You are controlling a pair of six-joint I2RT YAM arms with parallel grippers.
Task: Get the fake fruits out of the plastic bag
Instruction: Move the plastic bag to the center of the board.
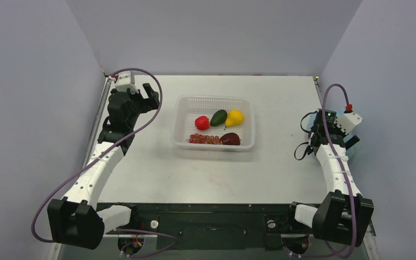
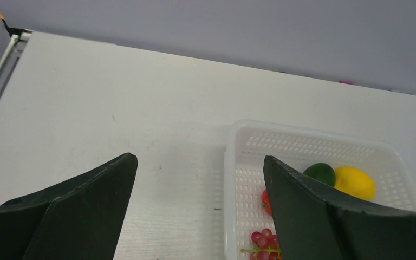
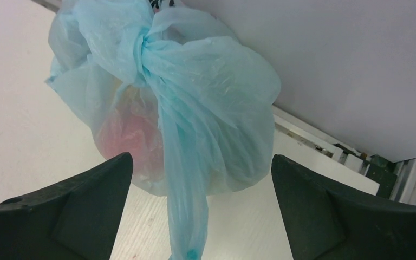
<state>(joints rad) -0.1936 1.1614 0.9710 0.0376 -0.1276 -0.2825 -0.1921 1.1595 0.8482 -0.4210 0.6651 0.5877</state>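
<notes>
The plastic bag [image 3: 168, 92] is light blue, translucent and knotted at the top. It lies on the table by the right wall. A reddish fruit [image 3: 125, 135] shows faintly through its skin; the other fruits inside are hidden. My right gripper [image 3: 201, 158] is open, with a twisted tail of the bag [image 3: 187, 216] lying between the jaws and touching neither finger. In the top view only a sliver of the bag [image 1: 352, 144] shows beneath the right gripper [image 1: 344, 136]. My left gripper [image 1: 141, 100] is open and empty, over bare table left of the basket; it also shows in the left wrist view [image 2: 200, 160].
A white perforated basket [image 1: 214, 100] stands mid-table and also shows in the left wrist view [image 2: 233, 179]. It holds a small red strawberry-like fruit [image 1: 202, 123], an avocado [image 1: 219, 117], a yellow pear [image 1: 234, 117], a grape bunch [image 1: 204, 139] and a dark red fruit [image 1: 230, 139]. Walls close in on three sides.
</notes>
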